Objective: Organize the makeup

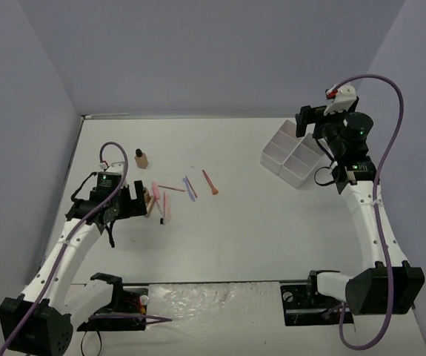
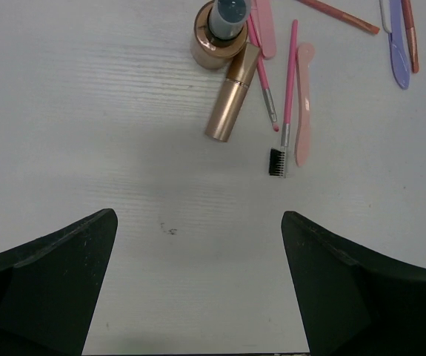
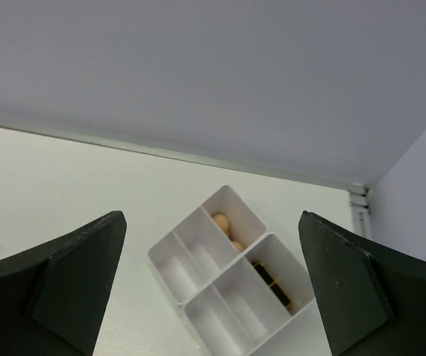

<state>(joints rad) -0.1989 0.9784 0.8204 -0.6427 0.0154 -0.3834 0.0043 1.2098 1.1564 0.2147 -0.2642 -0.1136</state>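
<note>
The makeup lies scattered on the left half of the table. One tan bottle (image 1: 141, 157) stands upright. In the left wrist view another bottle (image 2: 220, 33) stands beside a lying gold tube (image 2: 233, 93), a pink comb brush (image 2: 287, 96), a pink spatula (image 2: 304, 104) and a purple spatula (image 2: 398, 44). My left gripper (image 2: 198, 215) (image 1: 138, 200) hovers open just short of them, holding nothing. My right gripper (image 3: 211, 216) (image 1: 305, 119) is open above the white tray (image 3: 175, 233) (image 1: 281, 141). One compartment holds two beige sponges (image 3: 221, 221); another holds a black-and-gold lipstick (image 3: 275, 285).
An orange pencil (image 1: 210, 182), purple sticks (image 1: 189, 187) and a thin reddish pencil (image 1: 172, 188) lie mid-table. The tray sits at the back right near the grey wall. Four of its compartments look empty.
</note>
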